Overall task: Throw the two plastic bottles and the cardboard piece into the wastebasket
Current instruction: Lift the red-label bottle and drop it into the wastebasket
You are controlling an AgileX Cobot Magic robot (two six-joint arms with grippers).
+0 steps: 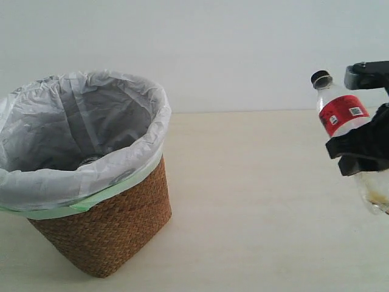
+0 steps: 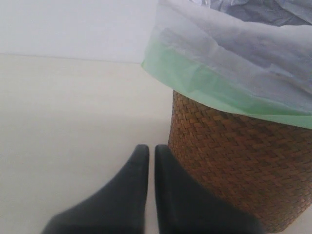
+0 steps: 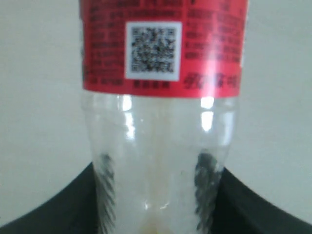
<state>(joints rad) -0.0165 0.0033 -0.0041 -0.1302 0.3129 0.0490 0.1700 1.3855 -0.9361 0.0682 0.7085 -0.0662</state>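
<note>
Pale worktop [image 1: 255, 201] under a white wall carries the wicker wastebasket [image 1: 109, 225] on the left. Well apart, at the right edge, the right hand [image 1: 360, 151] is clamped around the tilted red-labelled bottle [image 1: 340, 112], held in the air. The left hand [image 2: 151, 151], fingers pressed together and empty, is just beside the wastebasket

Plain off-white wall [image 1: 243, 55] at rear, evenly lit, slightly greyer toward the upper edge. Below it, flat pale cream surface [image 1: 255, 201], matte and uniform in tone, meeting the wall along one straight, level seam across the exterior view. Soft, diffuse lighting throughout; shadows on the surface faint, with blurred edges. Same wall, seam and surface seen in left wrist view.
</note>
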